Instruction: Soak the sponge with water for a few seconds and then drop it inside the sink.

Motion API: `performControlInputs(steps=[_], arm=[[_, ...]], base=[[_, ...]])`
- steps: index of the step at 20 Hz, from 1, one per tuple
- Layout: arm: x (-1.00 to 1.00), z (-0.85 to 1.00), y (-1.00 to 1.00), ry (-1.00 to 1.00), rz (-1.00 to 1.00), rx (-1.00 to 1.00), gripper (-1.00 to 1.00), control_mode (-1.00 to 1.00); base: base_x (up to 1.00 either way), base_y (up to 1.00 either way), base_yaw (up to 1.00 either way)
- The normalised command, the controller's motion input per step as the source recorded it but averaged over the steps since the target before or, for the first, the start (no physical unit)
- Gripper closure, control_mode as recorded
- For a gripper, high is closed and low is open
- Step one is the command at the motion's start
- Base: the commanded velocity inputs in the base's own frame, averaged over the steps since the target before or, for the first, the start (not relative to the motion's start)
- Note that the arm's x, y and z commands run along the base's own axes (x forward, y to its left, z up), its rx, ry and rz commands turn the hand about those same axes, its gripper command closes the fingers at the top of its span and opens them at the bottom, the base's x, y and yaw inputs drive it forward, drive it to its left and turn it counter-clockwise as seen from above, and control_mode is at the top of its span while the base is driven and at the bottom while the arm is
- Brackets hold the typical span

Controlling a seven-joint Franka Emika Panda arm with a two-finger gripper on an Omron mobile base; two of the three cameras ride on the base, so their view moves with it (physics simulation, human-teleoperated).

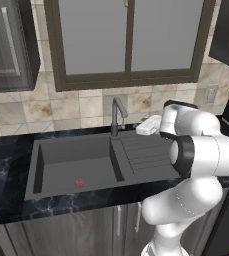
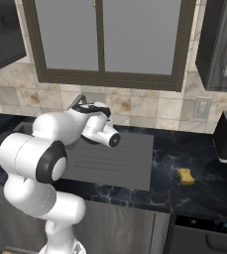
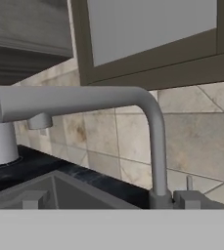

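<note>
On the dark tabletop (image 2: 194, 149), well right of the sink (image 1: 76, 165), the sponge (image 2: 186, 175) lies dry; no water runs, and the empty pincer, spread wide, faces the faucet (image 3: 133, 112). Everything remains undone.

Glossy white rounded arm (image 1: 196, 165), bulbous segments, black bands at joints, dark grey cap on the wrist end (image 2: 114, 140)
</note>
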Motion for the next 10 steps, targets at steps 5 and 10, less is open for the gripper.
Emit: performControlInputs(steps=[5, 10], arm=[[0.01, 0.00, 0.06, -0.01, 0.00, 0.00, -1.00, -1.00], [0.06, 0.00, 0.00, -0.01, 0.00, 0.00, -1.00, -1.00]], base=[[0.00, 0.00, 0.00], [0.00, 0.00, 0.00]])
